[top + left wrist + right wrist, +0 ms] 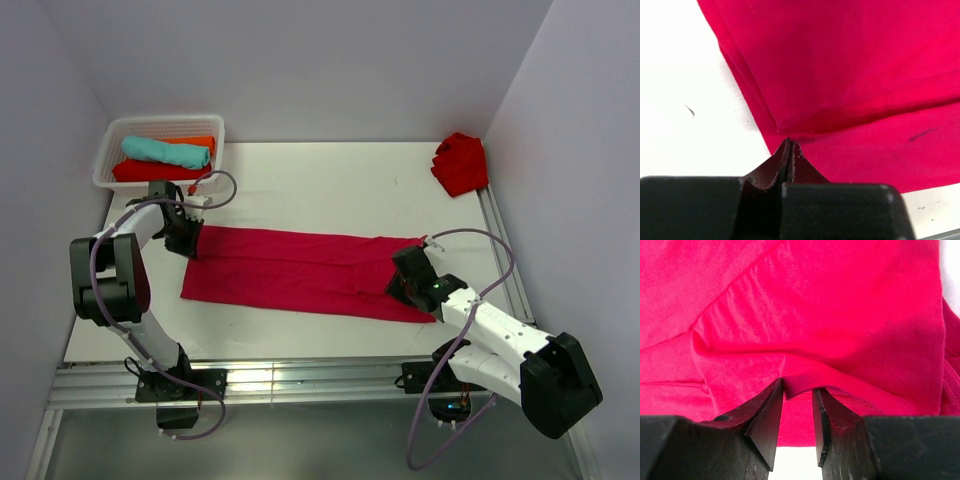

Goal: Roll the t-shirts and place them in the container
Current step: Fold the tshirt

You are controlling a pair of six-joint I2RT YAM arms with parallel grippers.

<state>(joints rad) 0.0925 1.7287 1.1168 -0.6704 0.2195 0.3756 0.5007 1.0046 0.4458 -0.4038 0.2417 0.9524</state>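
A pinkish-crimson t-shirt lies folded into a long strip across the table. My left gripper is at the middle of the strip's left end. In the left wrist view it is shut, its tips touching the cloth's edge, with no cloth seen between them. My right gripper is at the strip's right end. In the right wrist view it is narrowly open, and a raised fold of the shirt's hem sits between the tips.
A white basket at the back left holds rolled teal, orange and scarlet shirts. A crumpled scarlet shirt lies at the back right. The table's metal rail runs along the near edge.
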